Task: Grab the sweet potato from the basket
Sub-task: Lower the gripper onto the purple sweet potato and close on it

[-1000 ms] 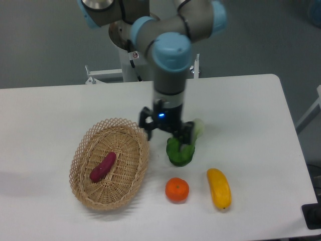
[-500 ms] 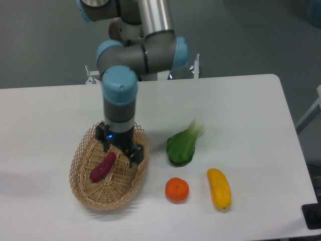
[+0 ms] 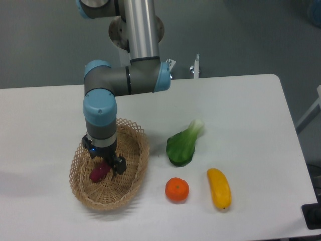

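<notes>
No writing legible; tool (image 3: 104, 158) straddles sweet potato (image 3: 98, 172) in basket (image 3: 134, 176).

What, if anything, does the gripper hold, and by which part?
Nothing: the gripper straddles the upper end of the sweet potato in the basket, but no closed grasp is visible.

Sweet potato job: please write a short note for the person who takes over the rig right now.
Hand: down inside the basket, fingers on either side of the sweet potato; it has not closed on it yet.
Sweet potato: lying in the basket, its upper end hidden by the hand.
On the table beside the basket: bok choy, orange, yellow fruit, all untouched.
Under way: the approach to the sweet potato.
Left: close the gripper, then lift the sweet potato clear of the basket.
</notes>
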You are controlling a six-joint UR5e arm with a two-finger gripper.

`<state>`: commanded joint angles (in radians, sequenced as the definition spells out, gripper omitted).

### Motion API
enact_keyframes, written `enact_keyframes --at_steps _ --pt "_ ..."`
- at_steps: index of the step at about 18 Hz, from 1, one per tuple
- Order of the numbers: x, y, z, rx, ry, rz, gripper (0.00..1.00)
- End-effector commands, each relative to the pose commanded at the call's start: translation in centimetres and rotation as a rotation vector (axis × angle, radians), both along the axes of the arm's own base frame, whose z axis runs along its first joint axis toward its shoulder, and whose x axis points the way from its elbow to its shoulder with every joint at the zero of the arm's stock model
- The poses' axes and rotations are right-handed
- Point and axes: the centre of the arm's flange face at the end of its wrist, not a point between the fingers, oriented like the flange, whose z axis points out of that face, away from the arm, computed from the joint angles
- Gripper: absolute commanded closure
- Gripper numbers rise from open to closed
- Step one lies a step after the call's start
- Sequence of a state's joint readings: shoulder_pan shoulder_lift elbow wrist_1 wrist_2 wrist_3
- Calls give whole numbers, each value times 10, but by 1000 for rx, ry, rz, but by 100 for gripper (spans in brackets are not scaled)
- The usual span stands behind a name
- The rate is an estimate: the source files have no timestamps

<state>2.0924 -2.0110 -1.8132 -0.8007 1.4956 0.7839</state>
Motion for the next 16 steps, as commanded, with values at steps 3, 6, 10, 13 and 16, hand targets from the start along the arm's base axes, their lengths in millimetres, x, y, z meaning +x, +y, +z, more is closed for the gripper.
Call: enact_keyframes --at_steps 3,6,10,13,16 --pt "2 -1 -4 -6 -5 14 0" --pt "1 0 -9 -19 1 21 0" --pt "-1 2 -6 -12 28 18 51" --pt "-1 3 -3 -7 33 14 73" --pt "-2 4 -1 -3 35 9 80"
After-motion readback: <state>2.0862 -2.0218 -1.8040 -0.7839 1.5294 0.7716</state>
